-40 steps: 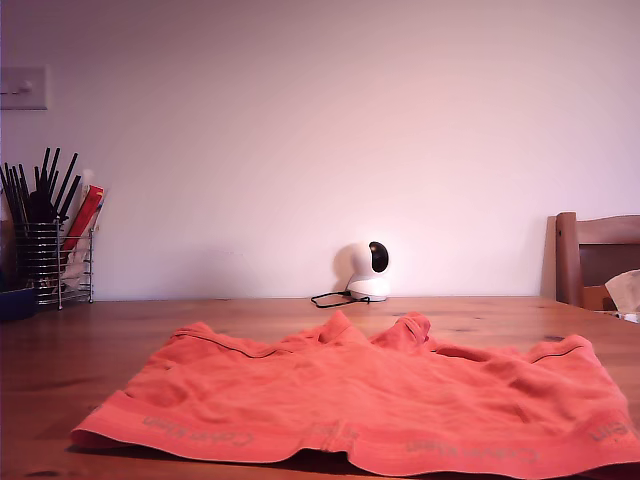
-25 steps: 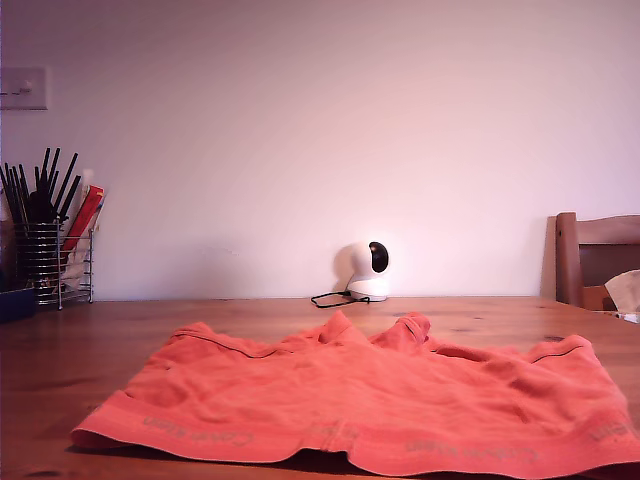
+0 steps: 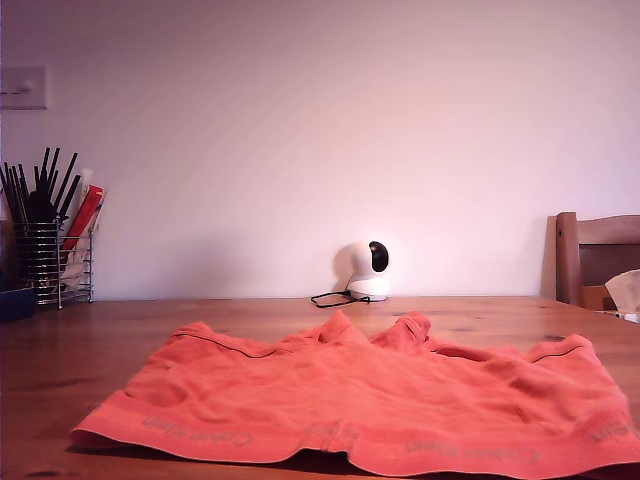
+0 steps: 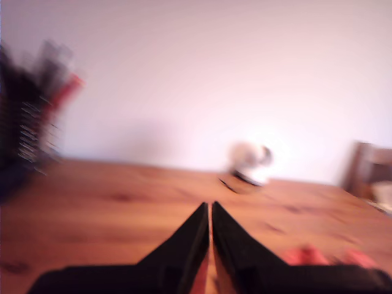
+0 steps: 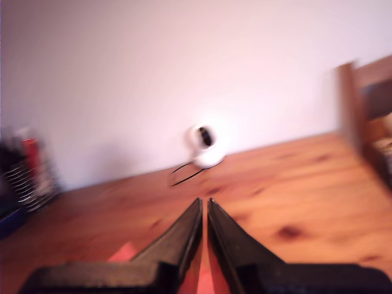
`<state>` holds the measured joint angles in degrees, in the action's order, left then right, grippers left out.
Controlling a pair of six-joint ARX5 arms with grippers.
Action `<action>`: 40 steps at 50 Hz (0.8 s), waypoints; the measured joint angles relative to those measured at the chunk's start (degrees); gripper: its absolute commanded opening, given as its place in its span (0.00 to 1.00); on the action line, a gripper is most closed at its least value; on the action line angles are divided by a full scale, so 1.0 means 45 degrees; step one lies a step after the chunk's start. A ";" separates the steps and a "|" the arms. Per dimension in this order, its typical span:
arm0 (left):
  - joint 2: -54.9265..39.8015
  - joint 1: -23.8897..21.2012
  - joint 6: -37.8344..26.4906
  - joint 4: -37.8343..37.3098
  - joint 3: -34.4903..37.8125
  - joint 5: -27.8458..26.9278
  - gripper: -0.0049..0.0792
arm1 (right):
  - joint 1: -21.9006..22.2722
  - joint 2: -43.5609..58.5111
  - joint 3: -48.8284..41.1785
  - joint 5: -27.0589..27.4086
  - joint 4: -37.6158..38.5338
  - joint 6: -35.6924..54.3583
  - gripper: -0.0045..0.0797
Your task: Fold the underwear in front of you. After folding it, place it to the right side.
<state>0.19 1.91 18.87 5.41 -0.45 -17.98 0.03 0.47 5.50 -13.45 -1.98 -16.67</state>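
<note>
The underwear (image 3: 370,405) is coral-orange and lies spread flat on the wooden table (image 3: 80,340), its wide lettered waistband along the near edge in the exterior view. Neither arm shows in the exterior view. In the blurred first wrist view, my first gripper (image 4: 210,211) has its black fingers (image 4: 184,245) pressed together, and bits of the underwear (image 4: 306,254) show below it. My second gripper (image 5: 204,207) is also shut, with the underwear (image 5: 125,251) peeking beneath its fingers (image 5: 233,245). Nothing appears to be held between either pair of fingers.
A small white camera (image 3: 369,270) with a black cable sits at the table's far edge by the wall. A wire holder of dark utensils (image 3: 45,255) stands at the exterior view's left. A wooden chair (image 3: 597,258) is at the exterior view's right.
</note>
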 measured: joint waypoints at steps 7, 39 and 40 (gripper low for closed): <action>-0.0010 0.0000 0.0631 -0.0991 -0.0136 -0.0918 0.04 | 0.0000 0.0029 0.0622 -0.0908 -0.0777 -0.0311 0.04; -0.5872 -0.1103 -0.1224 -0.2016 -0.2487 -0.3623 0.04 | 0.0000 0.6033 0.3526 -0.4473 -0.2011 -0.0073 0.04; -0.6130 -0.1166 -0.1496 -0.1967 -0.2589 -0.3648 0.04 | 0.0000 0.6237 0.3580 -0.4517 -0.2011 0.0029 0.04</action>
<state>-27.40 -3.33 12.14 -3.44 -12.10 -34.39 0.03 28.53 21.61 -33.78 -11.03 -16.53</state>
